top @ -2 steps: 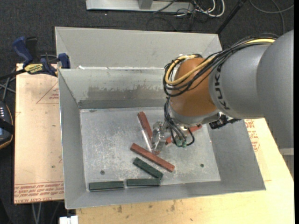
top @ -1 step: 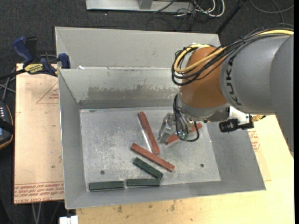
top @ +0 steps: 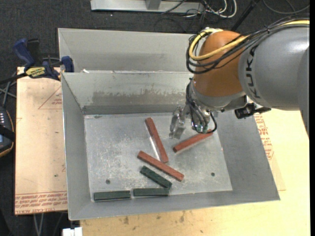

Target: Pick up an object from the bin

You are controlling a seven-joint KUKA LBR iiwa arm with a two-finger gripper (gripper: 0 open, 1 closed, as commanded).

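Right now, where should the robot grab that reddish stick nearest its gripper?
Probably around its middle, from straight above, squeezing across the narrow width. The reddish stick lies flat, with bare bin floor along both long sides.

The scuffed matt metal bin (top: 76, 146) holds 3 reddish sticks (top: 156, 139), perhaps matt wood.

A flat grey metal base plate (top: 118, 4) lies on dark carpet (top: 29, 14). Just right of the plate, a tangle of black and white cables (top: 216, 1) spreads over the carpet. Far down to the plate's left sits a black device (top: 4, 129).
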